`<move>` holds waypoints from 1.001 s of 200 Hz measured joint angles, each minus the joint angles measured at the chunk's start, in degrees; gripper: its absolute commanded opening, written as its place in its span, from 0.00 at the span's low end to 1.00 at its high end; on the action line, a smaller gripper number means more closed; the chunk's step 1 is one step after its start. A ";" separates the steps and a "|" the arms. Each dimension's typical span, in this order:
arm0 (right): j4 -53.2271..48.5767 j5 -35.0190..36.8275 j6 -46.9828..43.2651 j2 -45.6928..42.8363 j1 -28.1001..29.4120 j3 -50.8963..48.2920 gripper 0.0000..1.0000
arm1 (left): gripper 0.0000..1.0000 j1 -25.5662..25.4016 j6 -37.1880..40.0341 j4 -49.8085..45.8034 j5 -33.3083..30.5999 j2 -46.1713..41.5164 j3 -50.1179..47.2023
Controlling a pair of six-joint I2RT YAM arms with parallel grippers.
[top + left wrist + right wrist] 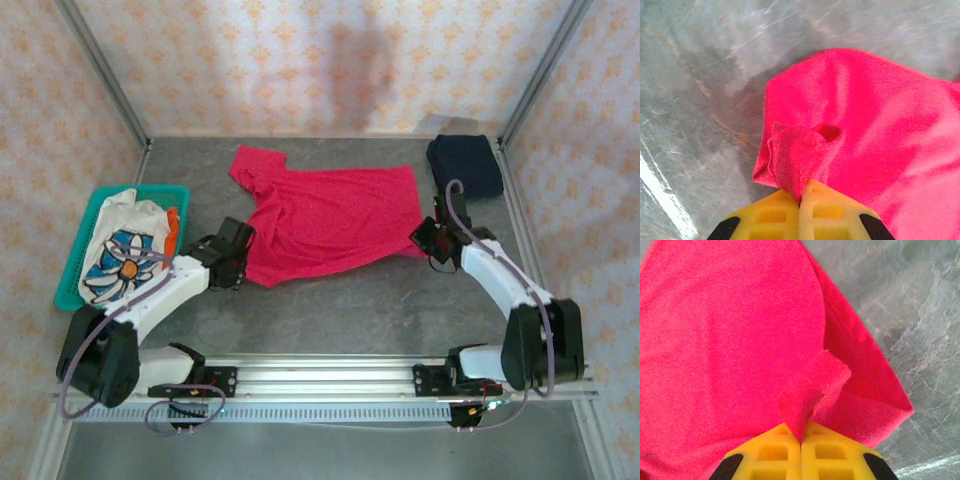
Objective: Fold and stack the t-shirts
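Yellow-padded left hand (802,186) is pinched shut on a bunched corner of the bright red cloth t-shirt (875,130). The right hand (801,432) is clamped likewise on the opposite hem corner. The shirt lies spread flat mid grey table (380,310), unfolded. At far right sits the dark navy t-shirt (465,165), folded. The white flower-print t-shirt (125,255) is crumpled in the teal plastic basket (70,280). Reckon one is done, the red fold is starting, and there is no stack yet.

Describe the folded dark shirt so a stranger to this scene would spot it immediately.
Start at the grey table and look to its far right corner, beside the metal frame post. There lies the navy t-shirt. It alone is folded into a compact dark block; the red t-shirt is spread mid-table and the flower-print t-shirt sits heaped in the teal basket.
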 measured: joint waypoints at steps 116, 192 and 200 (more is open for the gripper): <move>-7.39 8.79 -3.58 -24.02 0.26 6.23 0.00 | 0.00 -0.20 12.00 -13.09 -12.39 -9.66 18.18; 3.65 3.56 -7.19 25.55 -5.60 36.30 0.00 | 0.00 9.20 23.78 -8.81 -9.97 30.18 53.96; 4.07 2.99 -7.37 29.20 -5.92 41.18 0.00 | 0.00 9.81 25.14 -9.40 -9.79 35.26 61.46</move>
